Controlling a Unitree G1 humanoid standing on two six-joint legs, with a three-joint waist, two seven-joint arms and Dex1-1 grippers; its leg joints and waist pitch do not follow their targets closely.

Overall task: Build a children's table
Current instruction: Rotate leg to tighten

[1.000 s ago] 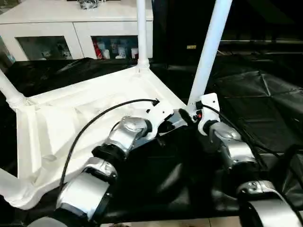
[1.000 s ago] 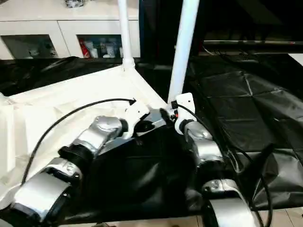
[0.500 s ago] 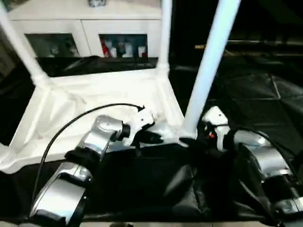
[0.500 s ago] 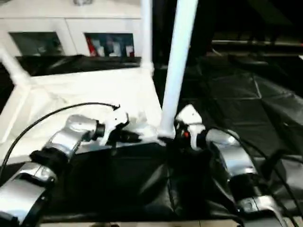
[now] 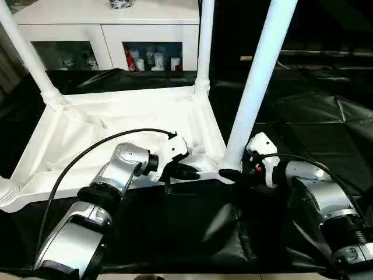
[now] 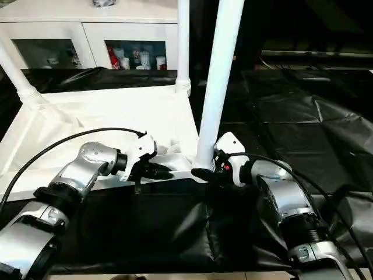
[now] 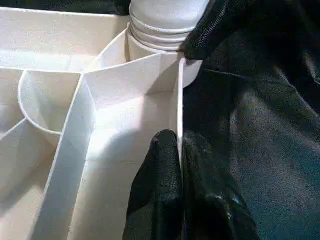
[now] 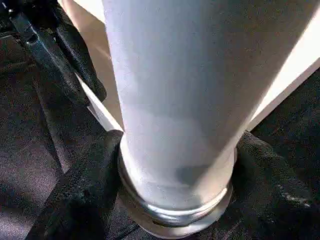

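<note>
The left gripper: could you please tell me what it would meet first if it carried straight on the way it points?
Pinching the tabletop's rim, the left gripper points along it at the near-corner leg, probably met first at its socket.

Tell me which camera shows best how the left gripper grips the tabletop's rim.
The left wrist view: the left gripper has its two black fingers shut on the thin rim of the tabletop, one on each side. The eye views show it from the side, at the near edge beside the nearest leg. In the right wrist view its fingers are partly cut off.
</note>
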